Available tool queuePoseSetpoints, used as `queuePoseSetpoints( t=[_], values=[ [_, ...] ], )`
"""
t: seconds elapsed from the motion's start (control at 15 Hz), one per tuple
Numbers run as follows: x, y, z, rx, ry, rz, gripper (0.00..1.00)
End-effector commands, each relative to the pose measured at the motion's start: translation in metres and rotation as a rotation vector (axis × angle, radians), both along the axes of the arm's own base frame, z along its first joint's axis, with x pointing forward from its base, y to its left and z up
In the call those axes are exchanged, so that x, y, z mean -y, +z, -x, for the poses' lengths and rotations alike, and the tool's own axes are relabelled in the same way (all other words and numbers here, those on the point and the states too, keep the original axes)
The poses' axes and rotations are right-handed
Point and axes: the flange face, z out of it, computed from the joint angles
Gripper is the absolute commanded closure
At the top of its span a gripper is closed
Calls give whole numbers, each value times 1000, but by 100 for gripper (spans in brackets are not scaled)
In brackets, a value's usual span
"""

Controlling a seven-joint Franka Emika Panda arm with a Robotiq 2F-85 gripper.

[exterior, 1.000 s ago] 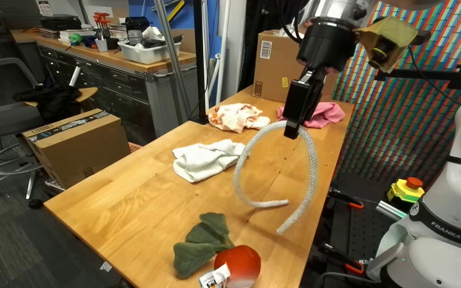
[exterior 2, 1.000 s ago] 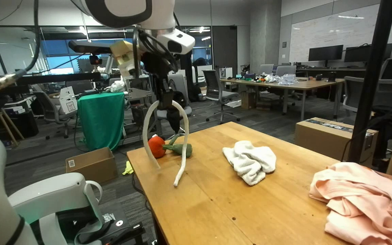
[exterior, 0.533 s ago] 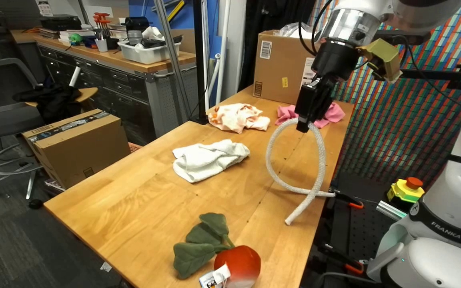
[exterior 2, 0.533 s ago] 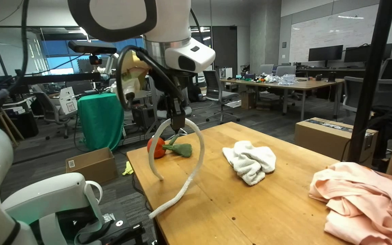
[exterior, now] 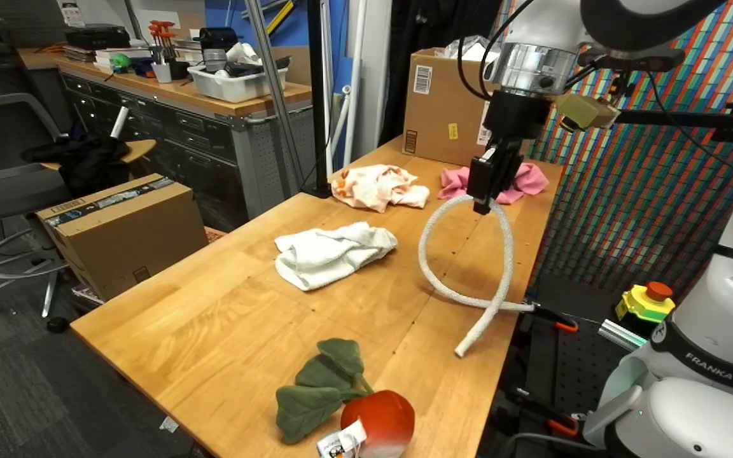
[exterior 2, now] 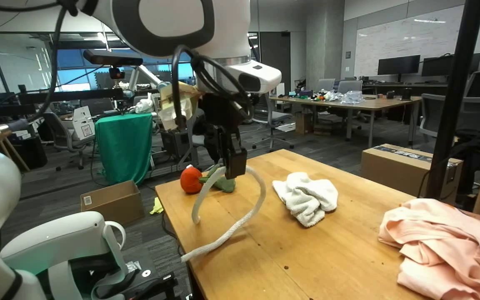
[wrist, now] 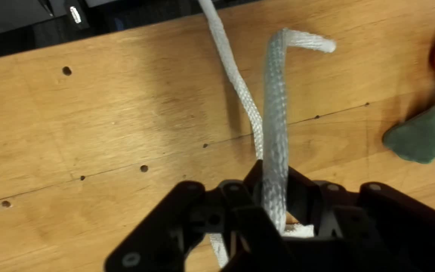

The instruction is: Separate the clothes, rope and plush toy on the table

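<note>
— Tool (exterior: 481,207): how set, and on what?
— Closed almost fully, clamped on the rope (wrist: 275,124), curving down over the desk (exterior: 207,318) with one end past the edge.
— Elsewhere?
— Plush toy (exterior: 379,416) near a corner; white cloth (exterior: 331,256), peach cloth (exterior: 376,186) and pink cloth (exterior: 530,179) farther along, lying apart.

In the wrist view, we are observing a pale shine upon the table (wrist: 100,128), a soft shadow beside the rope (wrist: 276,124), and the dark gripper (wrist: 275,178) rather out of focus.
</note>
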Motion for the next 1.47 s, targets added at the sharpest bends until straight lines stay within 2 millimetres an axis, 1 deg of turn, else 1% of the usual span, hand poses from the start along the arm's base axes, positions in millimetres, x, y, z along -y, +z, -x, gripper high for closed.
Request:
queuePoseSetpoints(
  t=[0.0, 0.2, 0.4, 0.6, 0.73, 1.0, 1.2, 1.4],
  values=[
    [5, 0, -32, -47, -17, 136, 91],
    [15, -9, -47, -82, -44, 235, 91],
    [29, -19, -56, -116, -89, 304, 91],
    [43, -34, -63, -148, -143, 368, 91],
    [47, -47, -66, -181, -156, 373, 91],
    [39, -74, -68, -255, -123, 287, 91],
    [20, -93, -67, -300, -98, 229, 91],
    [8, -104, -65, -332, -88, 194, 91]
  ],
)
